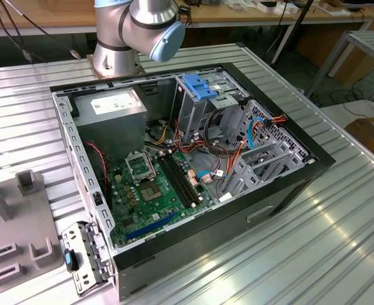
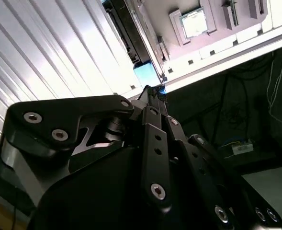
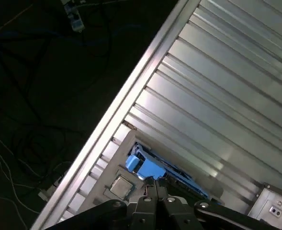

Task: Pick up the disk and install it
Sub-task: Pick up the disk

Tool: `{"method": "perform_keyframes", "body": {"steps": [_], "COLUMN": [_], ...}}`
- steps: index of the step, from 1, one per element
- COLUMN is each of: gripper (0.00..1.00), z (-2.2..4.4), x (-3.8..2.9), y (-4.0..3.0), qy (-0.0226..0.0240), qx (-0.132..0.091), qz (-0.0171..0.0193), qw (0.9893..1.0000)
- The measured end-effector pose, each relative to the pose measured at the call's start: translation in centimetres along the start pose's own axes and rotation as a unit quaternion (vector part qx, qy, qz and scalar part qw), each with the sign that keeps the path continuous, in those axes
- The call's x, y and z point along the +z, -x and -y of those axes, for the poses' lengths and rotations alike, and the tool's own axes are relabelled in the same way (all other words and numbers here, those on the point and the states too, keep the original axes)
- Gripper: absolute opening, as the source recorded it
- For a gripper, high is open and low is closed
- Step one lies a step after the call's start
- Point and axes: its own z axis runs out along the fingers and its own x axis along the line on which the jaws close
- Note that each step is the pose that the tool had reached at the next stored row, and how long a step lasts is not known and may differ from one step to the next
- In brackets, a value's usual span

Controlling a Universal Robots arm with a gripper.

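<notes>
Disk (image 3: 152, 167), blue-railed, sits on grey tray (image 2: 212, 45) near rim of ribbed metal table (image 3: 217, 96); dark floor (image 3: 45, 86) beyond rim. Gripper (image 3: 155, 183) right at blue rail; grip state: closed; cannot tell if holding anything.

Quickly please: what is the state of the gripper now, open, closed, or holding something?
Gripper: closed; whether it is holding something cannot be told; in the first wrist view its tip lies beside the blue-railed disk.

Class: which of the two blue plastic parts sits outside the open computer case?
The blue-railed grey metal disk, beside the black case; the blue bracket tops the tall metal bay inside.
</notes>
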Motion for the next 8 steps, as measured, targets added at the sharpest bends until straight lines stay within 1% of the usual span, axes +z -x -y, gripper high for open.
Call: {"method": "perform_keyframes", "body": {"steps": [1, 3, 5, 6, 8], "gripper": [0.11, 0.11, 0.11, 0.11, 0.11], "z": [0.0, 0.0, 0.01, 0.01, 0.01], "x": [0.04, 0.1, 0.16, 0.22, 0.32], "y": [0.0, 0.0, 0.0, 0.0, 0.0], "qy": [0.0004, 0.001, 0.0016, 0.0021, 0.003], "qx": [-0.018, -0.041, -0.066, -0.087, -0.123], "qz": [-0.0006, -0.0014, -0.0023, -0.0031, -0.0043], "qw": [0.9998, 0.9991, 0.9978, 0.9962, 0.9924]}}
